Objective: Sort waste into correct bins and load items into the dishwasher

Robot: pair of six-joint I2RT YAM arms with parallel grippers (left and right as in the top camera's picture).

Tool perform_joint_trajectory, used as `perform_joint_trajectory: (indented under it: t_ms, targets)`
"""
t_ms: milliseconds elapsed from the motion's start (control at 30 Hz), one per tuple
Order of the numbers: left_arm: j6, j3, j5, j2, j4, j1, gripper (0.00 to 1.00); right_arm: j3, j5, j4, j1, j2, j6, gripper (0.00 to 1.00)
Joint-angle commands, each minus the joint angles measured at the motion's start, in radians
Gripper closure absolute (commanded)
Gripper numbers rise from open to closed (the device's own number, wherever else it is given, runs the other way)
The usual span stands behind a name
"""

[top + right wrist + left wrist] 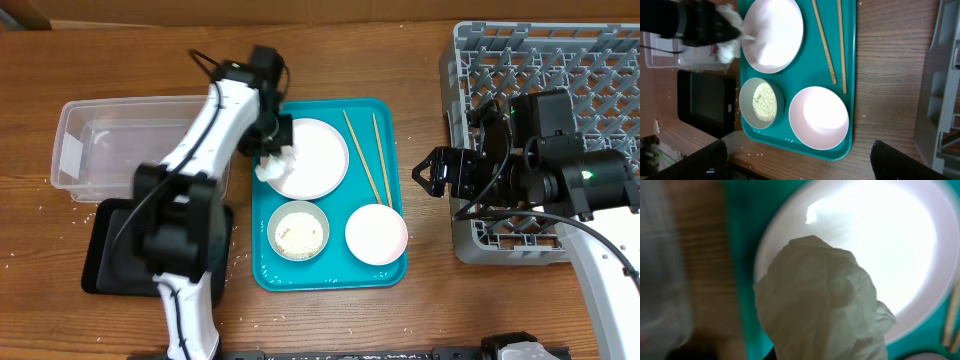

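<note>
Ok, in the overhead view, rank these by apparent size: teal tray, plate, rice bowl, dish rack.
1. dish rack, though partly cropped and hidden by the arm
2. teal tray
3. plate
4. rice bowl

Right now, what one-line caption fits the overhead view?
Left gripper holds the tissue wad at the plate's edge; right gripper hovers open beside the dish rack.
</note>
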Motion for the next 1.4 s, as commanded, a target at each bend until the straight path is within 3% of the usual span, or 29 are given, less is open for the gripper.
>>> perform_joint_trajectory:
  t_ms: [0,167,233,300,333,400,433,533,667,900,1033,1200,1367]
  targets:
    - [-0.071,0.055,-0.124,-0.2,-0.034,0.119,0.96,0.001,0.005,0.004,0.004,0.003,0.003,0.07]
    - [-0.08,0.05,-0.2,-0.23,-0.06,0.272,0.95,0.001,0.005,0.004,0.004,0.003,0.003,0.07]
    - [-0.081,0.029,-0.193,-0.214,-0.055,0.312,0.87,0.001,0.005,0.005,0.004,0.003,0.003,0.07]
    - [-0.068,0.008,-0.182,-0.174,-0.052,0.353,0.44,0.001,0.005,0.004,0.004,0.003,0.003,0.07]
    - [-0.051,0.008,-0.17,-0.166,-0.052,0.359,0.34,0.001,0.005,0.004,0.004,0.003,0.003,0.07]
    - [-0.016,0.01,-0.157,-0.166,-0.067,0.361,0.04,0.001,0.005,0.001,0.004,0.003,0.003,0.07]
    - [-0.016,0.017,-0.157,-0.175,-0.087,0.36,0.01,0.001,0.005,-0.003,0.004,0.003,0.003,0.07]
    - [-0.035,0.056,-0.124,-0.224,-0.174,0.343,0.02,0.001,0.006,-0.016,0.004,0.003,0.002,0.08]
    - [-0.035,0.06,-0.045,-0.31,-0.245,0.285,0.12,0.001,0.006,-0.019,0.004,0.003,0.0,0.07]
    - [-0.146,0.01,-0.103,-0.374,-0.33,0.004,0.14,0.001,0.124,-0.014,-0.002,0.003,0.063,0.08]
    - [-0.285,-0.144,-0.11,-0.372,-0.212,-0.209,0.2,0.001,0.189,-0.013,-0.026,0.003,0.136,0.04]
    - [-0.484,-0.358,-0.182,-0.37,0.006,-0.362,0.4,0.001,0.189,-0.016,-0.026,0.003,0.136,0.03]
    - [-0.606,-0.542,-0.186,-0.36,0.213,-0.424,0.38,0.001,0.188,-0.015,-0.026,0.003,0.136,0.03]
